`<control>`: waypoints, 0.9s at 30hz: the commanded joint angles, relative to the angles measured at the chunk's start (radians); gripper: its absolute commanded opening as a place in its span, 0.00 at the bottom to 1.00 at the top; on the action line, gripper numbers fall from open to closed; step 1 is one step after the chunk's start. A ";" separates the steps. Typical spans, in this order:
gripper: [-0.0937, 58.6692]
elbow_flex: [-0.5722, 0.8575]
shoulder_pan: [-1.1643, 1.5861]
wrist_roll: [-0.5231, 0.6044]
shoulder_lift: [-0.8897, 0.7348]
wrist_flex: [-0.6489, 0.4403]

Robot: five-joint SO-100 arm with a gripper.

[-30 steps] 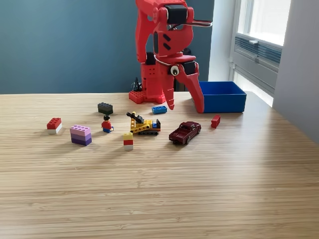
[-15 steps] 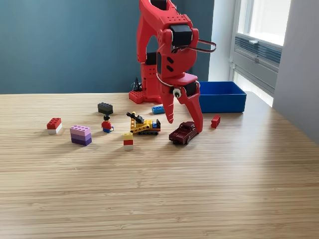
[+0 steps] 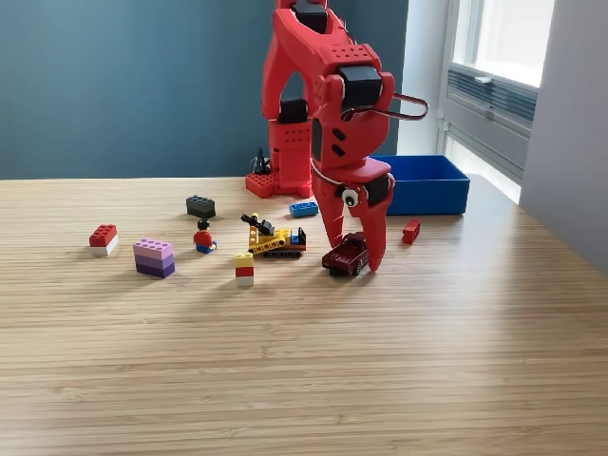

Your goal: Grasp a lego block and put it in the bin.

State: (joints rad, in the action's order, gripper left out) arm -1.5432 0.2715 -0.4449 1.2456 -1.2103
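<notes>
the red gripper (image 3: pixel 355 258) straddles the dark red toy car (image 3: pixel 346 256), jaws narrowed around it — apparently to lift it; blue bin (image 3: pixel 424 186) waits at two o'clock.

Matt wood-grain table (image 3: pixel 380 380) — glossy plastic bin (image 3: pixel 427 195), toy car (image 3: pixel 347 256).

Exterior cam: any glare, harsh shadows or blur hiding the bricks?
Exterior view: daylight from the window at the view's right, soft short shadows, mild sheen on the wooden table, no blown-out glare; bricks look sharp; the red gripper partly hides the dark red toy car.
</notes>
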 commanded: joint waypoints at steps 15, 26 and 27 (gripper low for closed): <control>0.00 0.100 0.031 0.268 0.025 -0.087; 0.00 0.232 0.080 0.356 0.187 -0.264; 0.00 0.213 0.094 0.359 0.218 -0.264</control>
State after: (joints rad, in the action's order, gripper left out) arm -1.3484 0.3283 -0.0936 1.2609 -1.4557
